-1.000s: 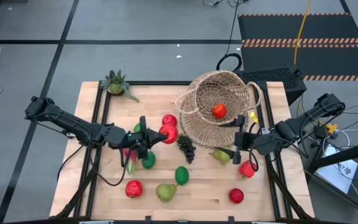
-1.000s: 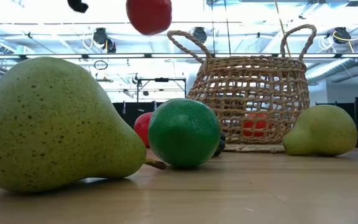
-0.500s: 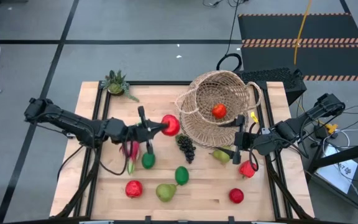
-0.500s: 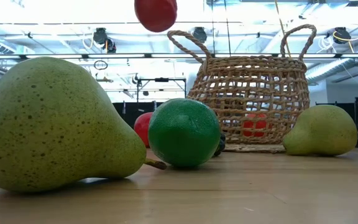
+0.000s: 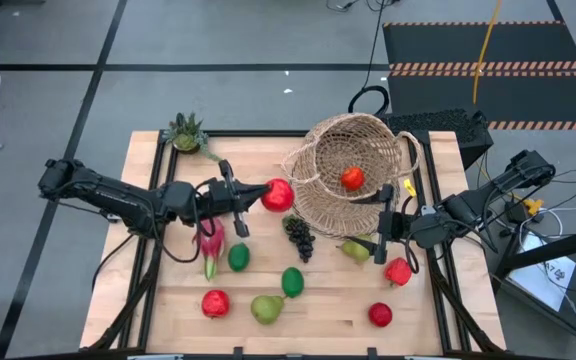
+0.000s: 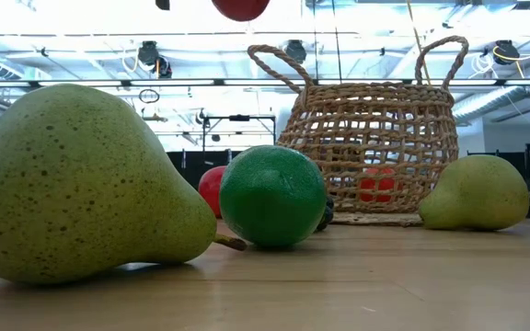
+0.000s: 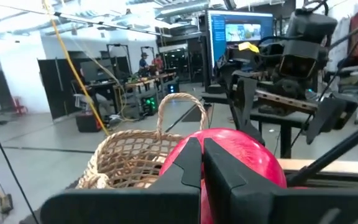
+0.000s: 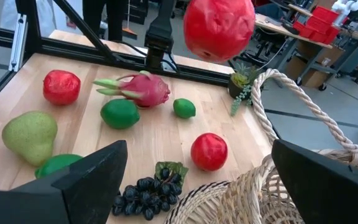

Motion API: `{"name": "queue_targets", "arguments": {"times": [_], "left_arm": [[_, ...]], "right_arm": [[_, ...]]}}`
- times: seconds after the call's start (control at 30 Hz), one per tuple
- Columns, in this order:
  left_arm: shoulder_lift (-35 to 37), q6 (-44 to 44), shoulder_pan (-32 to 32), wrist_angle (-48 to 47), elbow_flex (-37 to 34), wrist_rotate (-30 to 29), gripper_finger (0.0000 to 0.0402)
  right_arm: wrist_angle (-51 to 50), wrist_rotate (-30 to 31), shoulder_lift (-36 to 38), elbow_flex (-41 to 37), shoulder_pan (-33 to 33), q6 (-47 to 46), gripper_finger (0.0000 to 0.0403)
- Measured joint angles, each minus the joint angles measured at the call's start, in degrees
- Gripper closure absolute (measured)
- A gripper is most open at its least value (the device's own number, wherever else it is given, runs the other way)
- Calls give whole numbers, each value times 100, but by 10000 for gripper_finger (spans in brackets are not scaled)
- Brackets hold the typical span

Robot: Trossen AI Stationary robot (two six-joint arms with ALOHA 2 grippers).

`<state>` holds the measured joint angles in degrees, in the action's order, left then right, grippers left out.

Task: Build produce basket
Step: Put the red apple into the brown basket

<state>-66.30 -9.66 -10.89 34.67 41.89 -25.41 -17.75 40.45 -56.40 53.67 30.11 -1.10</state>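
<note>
I see the basket (image 5: 356,175) standing at the far right of the table (image 5: 318,310), one red-orange fruit (image 5: 352,179) already inside it, while pears, limes, grapes and apples lie scattered on the wood in front. My left gripper (image 5: 253,200) is clamped on a red apple (image 5: 277,195), held in the air just beside the basket's left rim. My right gripper (image 5: 383,222) waits with its fingers spread wide, high beside the basket's near side, above a pear (image 5: 357,249).
</note>
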Motion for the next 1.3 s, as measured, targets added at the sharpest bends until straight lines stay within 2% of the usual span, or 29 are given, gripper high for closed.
{"name": "queue_targets", "arguments": {"times": [0.23,0.47,0.57,0.8,0.97,1.3], "left_arm": [[0,-137,0,-1,0,2,401],[-2,-318,79,-130,107,-1,401],[-88,-468,88,-380,410,-13,401],[-846,-790,182,-1093,1636,-2,401],[-1672,-862,435,-2009,2773,4,401],[-3110,-1124,922,-3450,4903,214,401]], "right_arm": [[-6,2,0,0,0,-65,9],[-344,6,1,-2,294,-762,9],[-484,98,2,-2,551,-993,9],[-589,939,2,-4,975,-939,16],[-481,1184,54,-4,1019,-574,68],[-883,1186,522,-4,1205,-470,223]]}}
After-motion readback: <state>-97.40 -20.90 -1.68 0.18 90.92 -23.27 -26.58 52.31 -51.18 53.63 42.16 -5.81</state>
